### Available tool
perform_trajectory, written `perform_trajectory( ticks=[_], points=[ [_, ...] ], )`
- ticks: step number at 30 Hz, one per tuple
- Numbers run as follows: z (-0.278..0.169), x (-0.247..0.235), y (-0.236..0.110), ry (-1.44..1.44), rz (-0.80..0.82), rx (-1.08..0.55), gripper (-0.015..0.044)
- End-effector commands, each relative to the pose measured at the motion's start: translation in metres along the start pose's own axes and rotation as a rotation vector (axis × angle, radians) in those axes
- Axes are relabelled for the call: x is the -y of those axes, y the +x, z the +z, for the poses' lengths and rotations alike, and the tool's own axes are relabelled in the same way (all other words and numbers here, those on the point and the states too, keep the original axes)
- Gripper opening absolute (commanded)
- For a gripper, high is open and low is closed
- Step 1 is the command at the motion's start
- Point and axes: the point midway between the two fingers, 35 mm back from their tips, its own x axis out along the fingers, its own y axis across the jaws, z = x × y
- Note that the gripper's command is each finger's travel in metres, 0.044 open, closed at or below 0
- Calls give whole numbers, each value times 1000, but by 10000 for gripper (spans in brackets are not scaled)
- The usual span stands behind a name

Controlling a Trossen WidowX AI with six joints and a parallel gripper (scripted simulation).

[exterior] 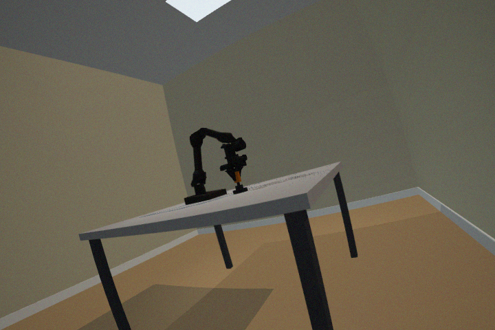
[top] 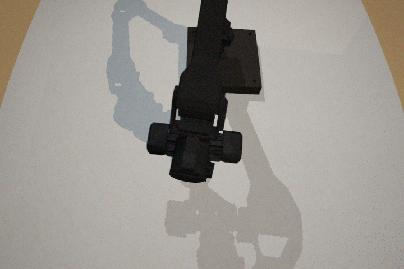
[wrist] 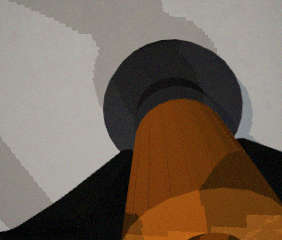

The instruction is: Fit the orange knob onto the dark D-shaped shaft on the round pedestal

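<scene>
only the pedestal (wrist: 124, 87) and base plate (top: 243, 60) interrupt the table (top: 320, 158).

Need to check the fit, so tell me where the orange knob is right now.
The orange knob is held in the gripper, directly over the round pedestal in the wrist view. In the exterior view it hangs just above the pedestal, beside the arm's base plate.
</scene>
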Motion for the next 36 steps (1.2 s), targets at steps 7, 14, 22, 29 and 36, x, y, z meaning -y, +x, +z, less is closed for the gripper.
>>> perform_trajectory(
  ticks=[7, 14, 22, 29, 36],
  points=[
    [1, 0, 1, 7, 0, 2, 0],
    [1, 0, 1, 7, 0, 2, 0],
    [0, 0, -4, 7, 0, 2, 0],
    [1, 0, -4, 206, 0, 2, 0],
    [0, 0, -1, 216, 0, 2, 0]
  ],
)
